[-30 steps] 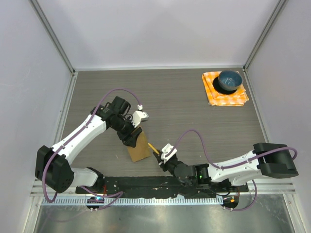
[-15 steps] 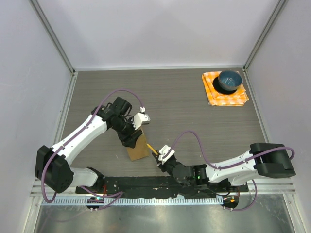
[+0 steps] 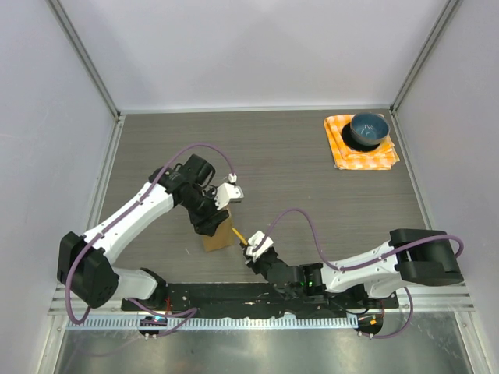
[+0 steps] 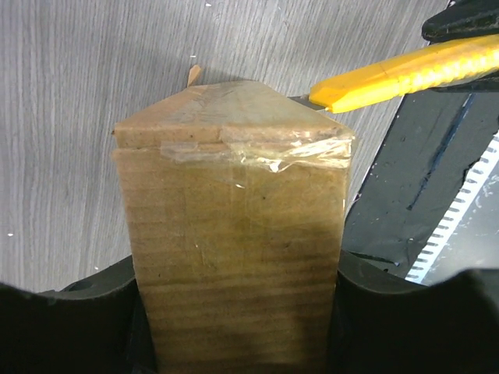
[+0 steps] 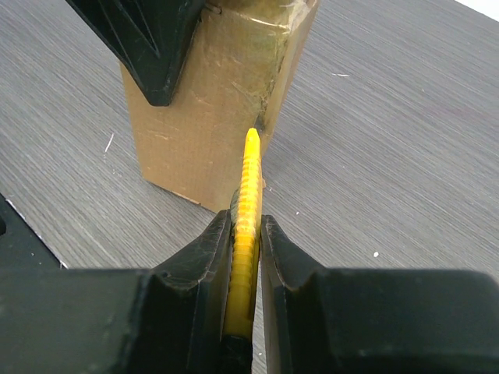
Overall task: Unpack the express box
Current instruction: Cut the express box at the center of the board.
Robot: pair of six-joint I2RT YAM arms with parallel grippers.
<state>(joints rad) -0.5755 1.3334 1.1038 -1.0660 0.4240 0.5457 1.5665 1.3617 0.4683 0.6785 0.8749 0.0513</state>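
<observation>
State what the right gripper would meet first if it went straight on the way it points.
The express box: the right gripper points its yellow cutter at the box's taped corner, seemingly touching.

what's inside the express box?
Cannot tell: the express box is closed, clear tape across its flap seam, so contents are hidden. The yellow knife tip is at its taped corner.

The express box [image 3: 219,238] front-centre, the bowl [image 3: 368,129] far right.
It stands in the left gripper [image 3: 210,225]; the utility knife [image 3: 238,235], in the right gripper [image 3: 251,250], touches its right edge. The bowl sits on a cloth [image 3: 351,157].
</observation>
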